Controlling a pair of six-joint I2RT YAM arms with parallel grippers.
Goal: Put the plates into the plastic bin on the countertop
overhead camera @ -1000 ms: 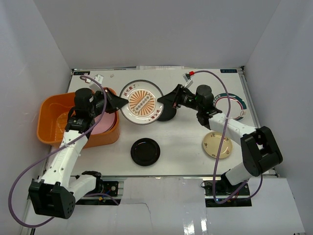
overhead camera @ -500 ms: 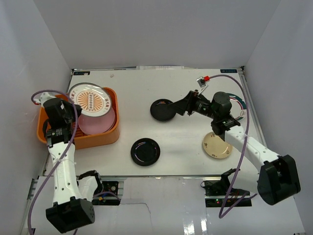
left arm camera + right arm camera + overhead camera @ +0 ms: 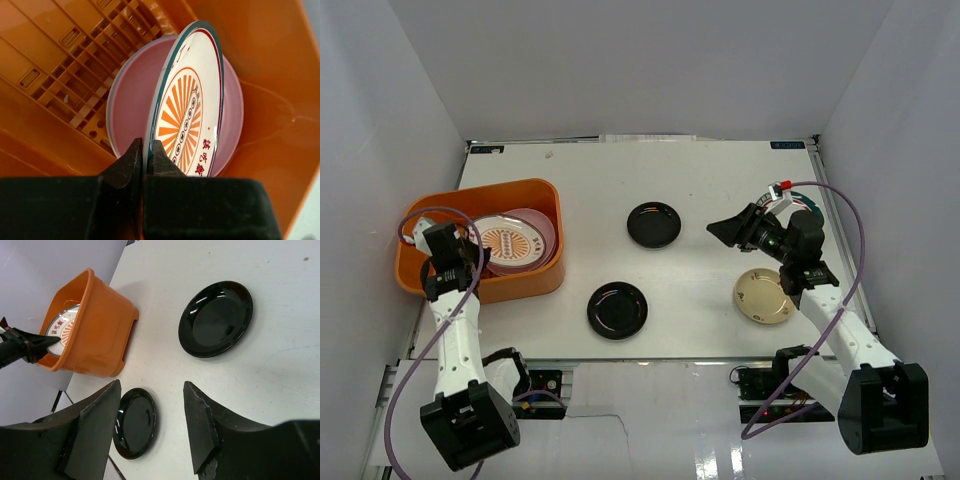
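Now, my left claw (image 3: 144, 152) pinched on sunburst plate (image 3: 189, 112) rim; plate over pink plate (image 3: 125, 100) inside orange bin (image 3: 270, 75), frame left, so it stacks; my right claw (image 3: 151, 425) wide, empty, facing black plate (image 3: 216, 319).

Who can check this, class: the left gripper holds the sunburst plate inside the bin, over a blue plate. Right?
Not quite. The left gripper does hold the sunburst plate inside the bin, but it is over a pink plate, not a blue one. The left wrist view shows it.
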